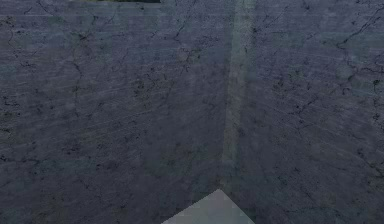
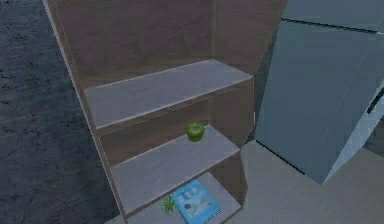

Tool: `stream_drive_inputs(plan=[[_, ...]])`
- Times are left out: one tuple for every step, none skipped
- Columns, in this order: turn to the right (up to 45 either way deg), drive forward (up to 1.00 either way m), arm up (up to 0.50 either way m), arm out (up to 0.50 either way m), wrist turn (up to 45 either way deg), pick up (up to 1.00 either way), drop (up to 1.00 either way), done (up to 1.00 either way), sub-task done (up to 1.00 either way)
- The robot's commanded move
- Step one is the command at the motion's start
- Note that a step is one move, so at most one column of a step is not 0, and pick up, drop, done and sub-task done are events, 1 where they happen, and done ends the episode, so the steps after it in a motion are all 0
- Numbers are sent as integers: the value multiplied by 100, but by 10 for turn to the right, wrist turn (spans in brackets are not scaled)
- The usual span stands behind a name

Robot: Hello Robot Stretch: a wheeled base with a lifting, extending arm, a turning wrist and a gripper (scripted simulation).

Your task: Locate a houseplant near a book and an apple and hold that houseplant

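Apple (image 2: 195,131) on the bookshelf's (image 2: 160,90) middle shelf; below it, a blue book (image 2: 195,203) beside a small green plant (image 2: 168,206). The tool's state cannot be told.

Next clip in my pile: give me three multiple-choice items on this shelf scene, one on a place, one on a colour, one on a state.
1. Where does the apple sit?
A. on the floor
B. on the shelf above the book
C. on the top shelf

2. What colour is the book?
A. red
B. blue
C. yellow

3. How is the book placed?
A. lying flat
B. standing upright
C. leaning on the apple

Answers:
1 B, in the arm side view the green apple rests one level above the book.
2 B, its cover is blue.
3 A, its cover faces up, beside a small green plant.
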Motion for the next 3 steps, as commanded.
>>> stream_drive_inputs(plan=[[0, 0, 14, 0, 0, 0, 0, 0, 0], [0, 0, 0, 50, 0, 0, 0, 0, 0], [0, 0, 0, 0, 450, 0, 0, 0, 0]])
